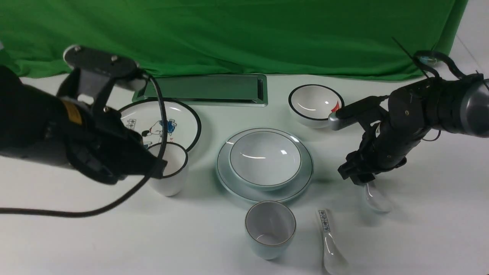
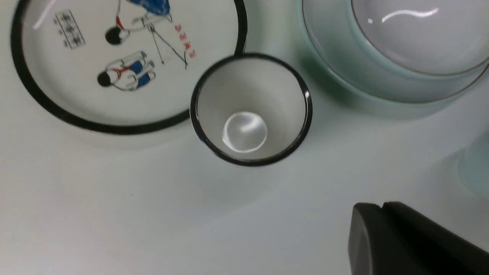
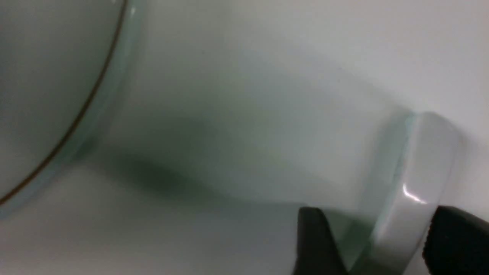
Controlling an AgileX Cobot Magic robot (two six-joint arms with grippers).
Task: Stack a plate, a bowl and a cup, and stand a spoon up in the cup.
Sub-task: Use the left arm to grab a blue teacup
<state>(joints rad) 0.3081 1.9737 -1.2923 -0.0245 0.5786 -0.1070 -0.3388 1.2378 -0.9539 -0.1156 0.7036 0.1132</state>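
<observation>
The pale bowl [image 1: 265, 158] sits inside the pale plate [image 1: 301, 179] at the table's middle. Nearer the front stands the cup [image 1: 270, 229], upright and with nothing in it. The plain white spoon [image 1: 376, 196] lies on the table to the right. My right gripper [image 1: 361, 177] is down at the spoon's handle. In the right wrist view its jaws [image 3: 376, 244] stand open around the handle [image 3: 420, 172], with a gap on one side. My left gripper [image 1: 158, 168] is shut on nothing beside a black-rimmed cup [image 1: 170, 168]; its fingertips [image 2: 382, 208] are pressed together.
A cartoon plate [image 1: 160, 122] lies behind the black-rimmed cup [image 2: 250, 110]. A black-rimmed bowl [image 1: 315, 104] stands at the back right. A spoon with black characters [image 1: 330, 240] lies right of the cup. A metal tray [image 1: 206, 89] and green cloth [image 1: 229, 34] lie behind.
</observation>
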